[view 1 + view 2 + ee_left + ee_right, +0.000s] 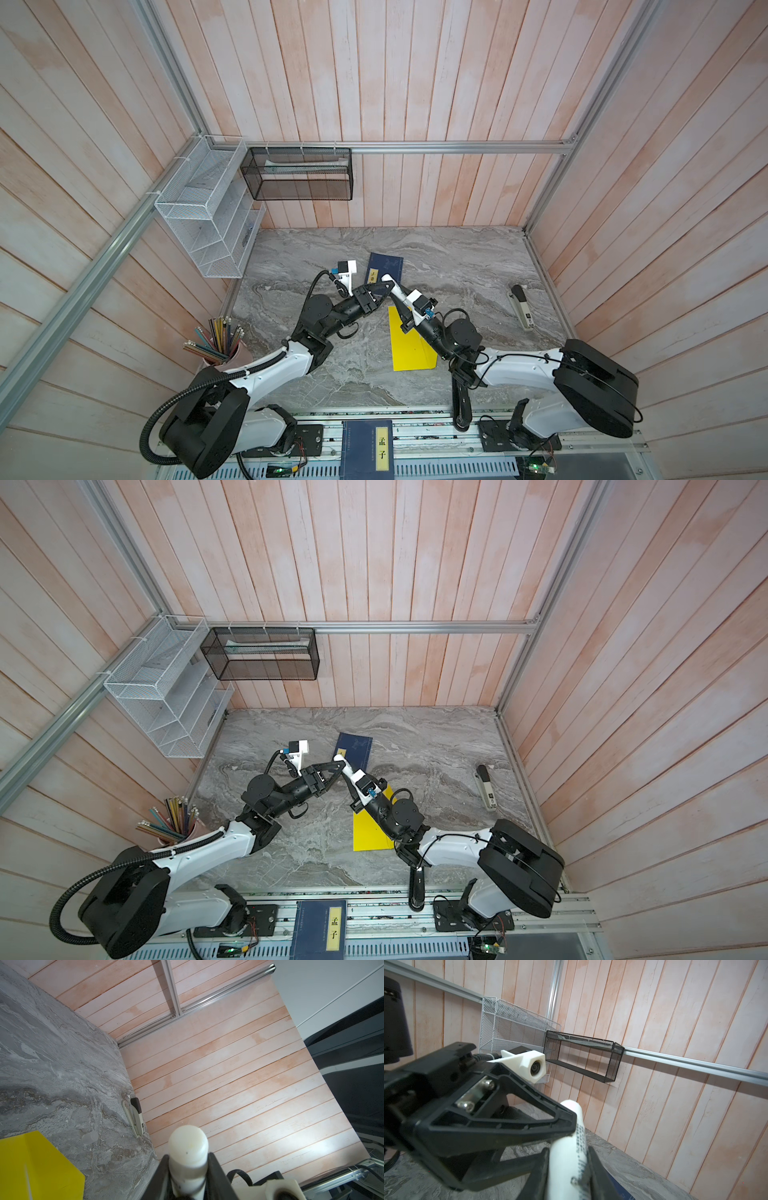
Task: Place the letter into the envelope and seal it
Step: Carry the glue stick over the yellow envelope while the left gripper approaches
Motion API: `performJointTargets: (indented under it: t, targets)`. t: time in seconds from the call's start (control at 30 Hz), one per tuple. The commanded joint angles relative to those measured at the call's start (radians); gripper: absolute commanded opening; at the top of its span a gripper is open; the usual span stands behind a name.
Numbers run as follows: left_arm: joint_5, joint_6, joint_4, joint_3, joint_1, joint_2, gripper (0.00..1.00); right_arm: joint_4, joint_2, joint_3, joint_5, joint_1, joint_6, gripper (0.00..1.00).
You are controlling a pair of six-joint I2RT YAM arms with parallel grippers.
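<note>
The envelope point(409, 345) lies flat on the marble table point(457, 257), partly under the right arm; it is judged light and floppy, best taken by an edge. A white glue stick point(569, 1147) is clamped by the right gripper point(566, 1167), and its other end by the left gripper point(188, 1169). The letter is not seen.

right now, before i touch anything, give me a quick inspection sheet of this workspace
surface: grey marbled tabletop, no spills seen
job's things: envelope lies flat under the right arm; letter not seen
clutter: white tube held off the table; blue book; stapler; small clear cylinder; pencil cup
grippers: left gripper and right gripper meet mid-table, the jaws of each closed on the white tube
cables: black conduit loops off the left arm; none seen on the tabletop
surroundings: plank walls; white mesh rack; black mesh rack
</note>
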State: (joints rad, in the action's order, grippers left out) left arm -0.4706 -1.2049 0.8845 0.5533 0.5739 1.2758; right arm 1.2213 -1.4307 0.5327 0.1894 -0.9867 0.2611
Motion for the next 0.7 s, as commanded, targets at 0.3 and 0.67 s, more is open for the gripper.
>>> performJointTargets:
  t: [0.3,0.67]
  targets:
    - [0.052,0.176,-0.24,0.027,-0.023,-0.162,0.61,-0.423,0.179,0.049,0.111,0.015,-0.107,0.07]
    - [0.236,0.39,-0.668,0.078,-0.022,-0.313,0.56,-1.004,0.307,0.214,0.145,0.048,-0.286,0.04]
